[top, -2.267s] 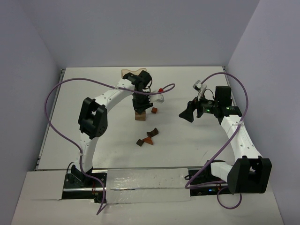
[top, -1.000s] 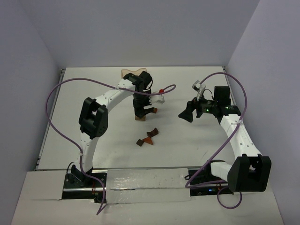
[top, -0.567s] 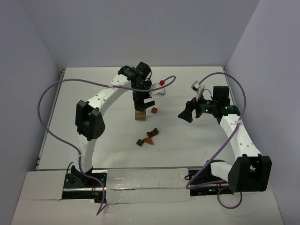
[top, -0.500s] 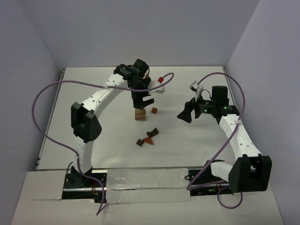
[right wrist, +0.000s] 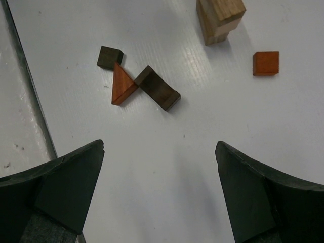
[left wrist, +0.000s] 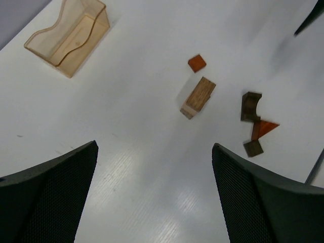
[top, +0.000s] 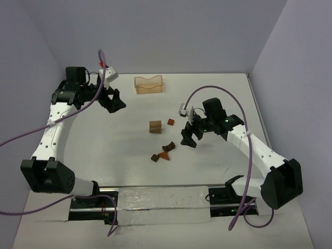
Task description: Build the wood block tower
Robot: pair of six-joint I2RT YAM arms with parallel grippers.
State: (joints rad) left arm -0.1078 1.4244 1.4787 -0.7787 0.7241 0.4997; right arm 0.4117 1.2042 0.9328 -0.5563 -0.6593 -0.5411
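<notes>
Left end effector (top: pixel 115 101), wide open and empty, has pulled back to the far left corner of the surface (top: pixel 104 150), leaving the tan block stack (top: pixel 155 127) standing mid-surface. Right end effector (top: pixel 188 136), also open, has swung in beside the loose blocks (top: pixel 164 153), likely picking next.

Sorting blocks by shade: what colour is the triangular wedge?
The triangular wedge is reddish-orange, seen best in the right wrist view.

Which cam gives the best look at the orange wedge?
Right wrist: the orange wedge is large, sharp and unobstructed. Left wrist shows the wedge smaller, toward the right edge. Top view shows the wedge only as a tiny orange speck.
</notes>
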